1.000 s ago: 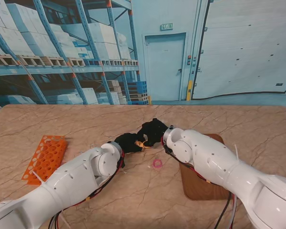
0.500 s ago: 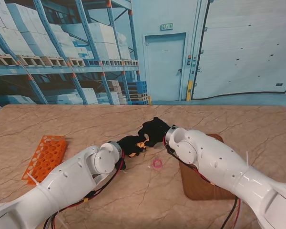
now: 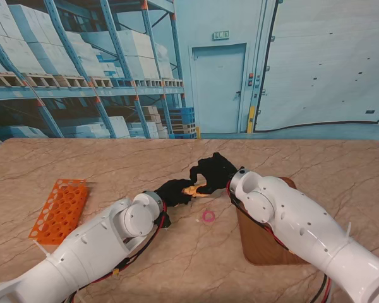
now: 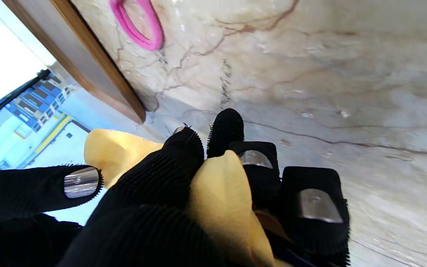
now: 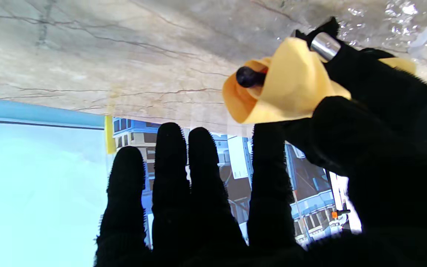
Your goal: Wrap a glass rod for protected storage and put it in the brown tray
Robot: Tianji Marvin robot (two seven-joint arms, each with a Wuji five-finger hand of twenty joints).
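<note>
My left hand [image 3: 173, 190] is shut on a yellow wrap [image 3: 193, 189] rolled around the rod. The left wrist view shows its fingers [image 4: 184, 163] curled over the yellow sheet [image 4: 221, 193]. In the right wrist view a dark rod end [image 5: 248, 76] pokes out of the open mouth of the yellow roll [image 5: 284, 89]. My right hand [image 3: 211, 170] is just right of the roll, a little farther from me, open, with its fingers [image 5: 184, 178] spread and holding nothing. The brown tray [image 3: 265, 243] lies to the right, under my right forearm.
A pink elastic ring [image 3: 208, 216] lies on the marble between the hands and the tray; it also shows in the left wrist view as the pink ring [image 4: 139, 29] beside the tray edge [image 4: 87, 70]. An orange tube rack [image 3: 60, 210] sits at the left.
My right hand has drawn back to the right and farther from me, off the roll. My left hand still holds the wrapped rod and shifted slightly right.
</note>
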